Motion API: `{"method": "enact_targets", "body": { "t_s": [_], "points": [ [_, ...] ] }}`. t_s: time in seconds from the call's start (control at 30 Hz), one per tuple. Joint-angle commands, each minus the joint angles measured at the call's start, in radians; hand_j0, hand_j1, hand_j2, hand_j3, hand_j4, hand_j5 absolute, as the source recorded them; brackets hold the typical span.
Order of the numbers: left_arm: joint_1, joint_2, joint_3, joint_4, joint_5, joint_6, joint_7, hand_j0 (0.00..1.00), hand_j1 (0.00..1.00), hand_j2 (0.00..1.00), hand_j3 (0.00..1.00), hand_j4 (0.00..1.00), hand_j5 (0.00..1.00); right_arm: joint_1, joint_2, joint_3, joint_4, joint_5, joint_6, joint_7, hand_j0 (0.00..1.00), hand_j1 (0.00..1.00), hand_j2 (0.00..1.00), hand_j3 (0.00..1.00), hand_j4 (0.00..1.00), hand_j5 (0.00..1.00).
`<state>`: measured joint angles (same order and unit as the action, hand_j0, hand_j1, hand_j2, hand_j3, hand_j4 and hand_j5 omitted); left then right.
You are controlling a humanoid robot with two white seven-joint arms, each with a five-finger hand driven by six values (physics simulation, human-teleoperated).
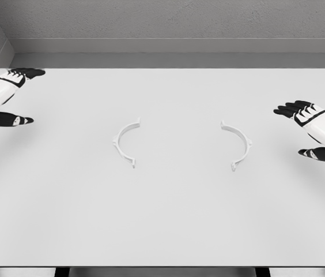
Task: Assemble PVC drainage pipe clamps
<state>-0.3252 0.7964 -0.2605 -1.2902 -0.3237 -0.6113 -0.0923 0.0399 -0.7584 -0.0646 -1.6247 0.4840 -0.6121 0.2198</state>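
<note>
Two white clamp halves are seen lying flat on a plain white table, well apart from each other near its middle. No box, tray or other container is shown; both pieces rest directly on the bare tabletop.

The left clamp half is a thin half-ring whose curve bulges to the left, so that its open side is turned to the right. The right clamp half is its mirror: the bulge is to the right and the open side is turned to the left. The two openings are thus faced toward each other across a wide gap. Each arc is stretched from far to near, with a short outward tab at each end and a small lug at the middle of the outer curve; finer detail is possibly there but is too small to be made out. The surfaces look smooth and matte, like moulded plastic.

The left hand is held at the far left edge, dark fingers spread and relaxed, nothing grasped. The right hand is held at the right edge, fingers likewise extended and loose, thumb apart, nothing held. Neither hand is touching a clamp half.
</note>
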Motion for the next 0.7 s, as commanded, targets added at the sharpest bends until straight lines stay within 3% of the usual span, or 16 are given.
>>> {"method": "enact_targets", "body": {
  "t_s": [0.0,0.1,0.17,0.2,0.27,0.4,0.57,0.67],
  "points": [
    [-0.002,0.000,-0.003,-0.014,0.002,0.000,0.000,1.00,1.00,1.00,1.00,1.00,1.00,0.000,-0.001,0.000,0.003,-0.005,0.001,0.000,1.00,1.00,1.00,1.00,1.00,1.00],
    [-0.002,-0.008,-0.002,-0.040,0.008,0.000,0.000,1.00,1.00,1.00,1.00,1.00,1.00,-0.002,0.001,0.006,0.005,-0.008,0.001,0.001,1.00,1.00,1.00,1.00,1.00,1.00],
    [-0.002,-0.009,0.000,-0.047,0.006,0.000,0.000,1.00,1.00,1.00,1.00,1.00,1.00,-0.110,0.060,0.080,0.016,0.001,0.001,0.009,1.00,1.00,1.00,1.00,1.00,1.00],
    [0.000,-0.012,-0.002,-0.049,0.002,0.000,0.000,1.00,1.00,1.00,1.00,1.00,1.00,-0.185,0.073,0.134,0.091,0.030,0.001,0.097,1.00,1.00,1.00,1.00,1.00,1.00],
    [-0.002,-0.035,-0.003,-0.047,-0.009,0.000,0.000,1.00,1.00,1.00,1.00,1.00,1.00,-0.336,0.165,0.181,0.230,0.059,0.001,0.318,1.00,1.00,1.00,1.00,1.00,1.00],
    [-0.005,-0.088,-0.012,-0.038,-0.040,0.000,0.000,1.00,1.00,1.00,1.00,1.00,1.00,-0.383,0.260,0.193,0.290,0.206,0.001,0.325,1.00,1.00,1.00,1.00,1.00,1.00],
    [-0.015,-0.111,-0.046,-0.035,-0.048,0.000,0.000,1.00,1.00,1.00,1.00,1.00,1.00,-0.408,0.261,0.186,0.352,0.206,0.001,0.317,1.00,1.00,1.00,1.00,1.00,1.00],
    [-0.015,-0.111,-0.048,-0.044,-0.043,0.000,0.000,1.00,1.00,1.00,1.00,1.00,1.00,-0.419,0.280,0.192,0.352,0.205,0.001,0.323,1.00,1.00,1.00,1.00,1.00,1.00]
  ]
}}
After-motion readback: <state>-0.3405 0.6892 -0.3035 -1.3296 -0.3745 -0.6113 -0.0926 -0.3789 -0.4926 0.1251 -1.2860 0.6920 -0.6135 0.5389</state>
